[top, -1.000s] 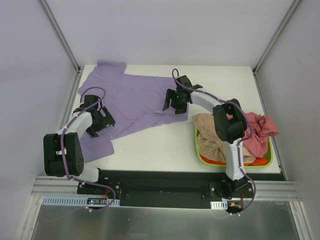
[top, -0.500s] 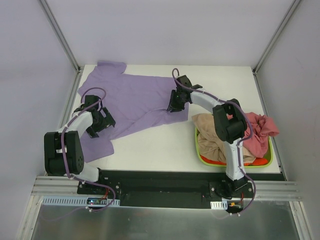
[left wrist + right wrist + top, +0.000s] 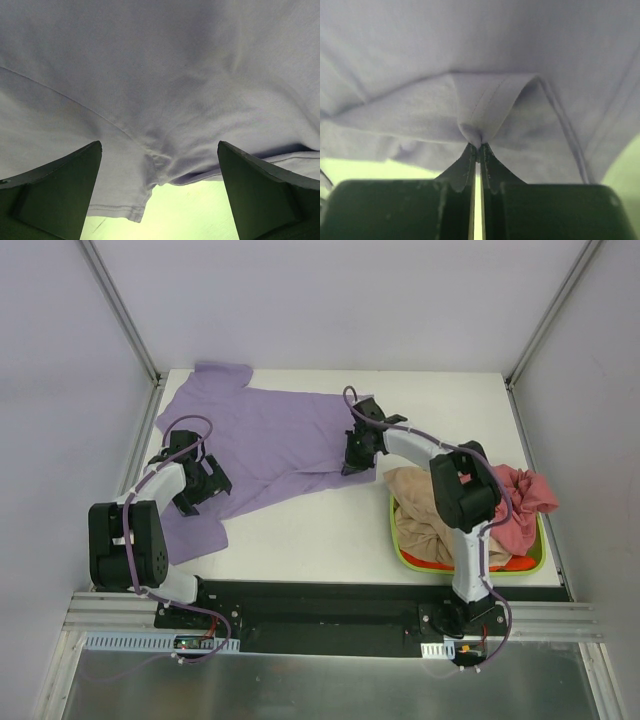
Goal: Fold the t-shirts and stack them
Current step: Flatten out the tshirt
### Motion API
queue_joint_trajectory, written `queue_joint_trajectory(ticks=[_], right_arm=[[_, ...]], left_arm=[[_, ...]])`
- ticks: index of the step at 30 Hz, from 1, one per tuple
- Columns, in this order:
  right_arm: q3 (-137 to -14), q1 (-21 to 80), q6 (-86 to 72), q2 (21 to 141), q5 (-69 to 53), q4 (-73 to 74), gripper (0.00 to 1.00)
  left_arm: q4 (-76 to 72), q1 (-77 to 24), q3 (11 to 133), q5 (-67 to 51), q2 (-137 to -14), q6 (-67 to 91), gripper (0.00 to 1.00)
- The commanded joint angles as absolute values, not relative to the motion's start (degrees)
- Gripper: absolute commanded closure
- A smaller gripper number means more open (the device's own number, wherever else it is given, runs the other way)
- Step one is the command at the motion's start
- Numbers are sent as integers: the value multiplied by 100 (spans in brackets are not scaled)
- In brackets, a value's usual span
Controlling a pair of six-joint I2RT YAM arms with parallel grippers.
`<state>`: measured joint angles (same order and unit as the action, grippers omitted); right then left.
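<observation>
So the lavender t-shirt lay spread over the upper left of the bench. The right gripper was pinched tight on its right hem, and the left gripper gaped wide over the lower-left sleeve edge. White bench showed upper right.

Lab robot cell: white table, plain walls, aluminium rail.

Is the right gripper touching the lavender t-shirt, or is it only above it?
Touching. In the right wrist view, the right gripper has its fingertips shut on a pinched fold of the lavender t-shirt, with no gap between cloth and fingers.
</observation>
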<state>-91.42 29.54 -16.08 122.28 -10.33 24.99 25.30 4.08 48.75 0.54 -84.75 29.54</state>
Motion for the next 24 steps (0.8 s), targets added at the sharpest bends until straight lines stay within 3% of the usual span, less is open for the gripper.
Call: queue_joint_trajectory(ticks=[1,12,24], right_arm=[[-8475,3076,-1292,11058,-1221,2970,100],[-6839,3295,-941,9669,-1178,3480,99],[-6223,3594,-598,9141,-370,3981,95]], left_arm=[[2540,369,4817,166,-8306,3023,1],[2830,387,4509,694,-7366,3577,1],[3173,387,4500,1011,-7181,3911,1]])
